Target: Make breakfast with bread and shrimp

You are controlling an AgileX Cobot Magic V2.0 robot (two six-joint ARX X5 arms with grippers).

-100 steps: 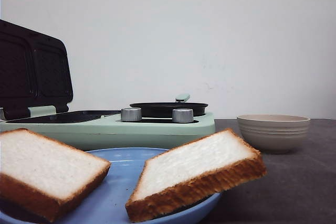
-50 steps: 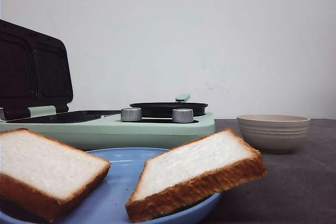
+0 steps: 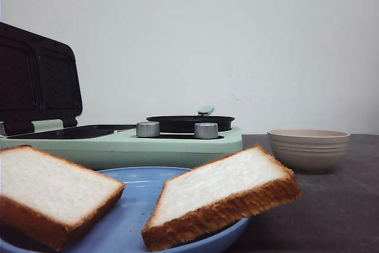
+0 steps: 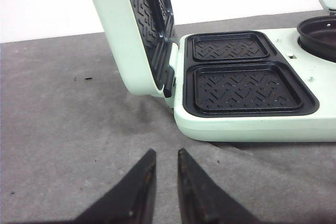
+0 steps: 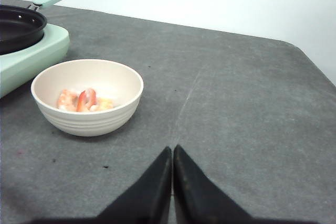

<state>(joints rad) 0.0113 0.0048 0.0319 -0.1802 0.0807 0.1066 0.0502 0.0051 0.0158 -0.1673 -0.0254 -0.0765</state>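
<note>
Table: a dark grey, matte tabletop (image 5: 252, 108) carries everything; small dark specks dot it.
Breakfast maker: a mint-green, two-part electric breakfast maker (image 3: 148, 143) with a sandwich press on one side and a hob on the other serves as the landmark here.
Lid: its hinged mint-green lid (image 4: 131, 30) with black patterned plates stands raised, nearly upright.
Lower plates: two black, ridged rectangular wells (image 4: 244, 85) lie exposed and bare inside the maker.
Pan: a small round black pan with a mint handle (image 3: 190, 122) sits on the maker's hob end, behind two silver knobs (image 3: 148, 129).
Plate: a pale blue round plate (image 3: 139, 205) lies in front of the maker, nearest the front camera.
Bread: two square white bread slices with golden-brown crusts rest on the plate, one (image 3: 50, 191) toward the press end, the other (image 3: 222, 197) toward the hob end, tilted over the rim.
Bowl: a cream ribbed ceramic bowl (image 5: 87, 97) stands just beside the maker's hob end.
Shrimp: pink-orange cooked shrimp (image 5: 84, 100) lie inside that bowl.
Left gripper: the black left gripper (image 4: 166, 157) hovers before the maker's press end, fingers slightly parted, holding nothing.
Right gripper: the black right gripper (image 5: 172, 153) hangs near the bowl, fingers pressed together, empty.
</note>
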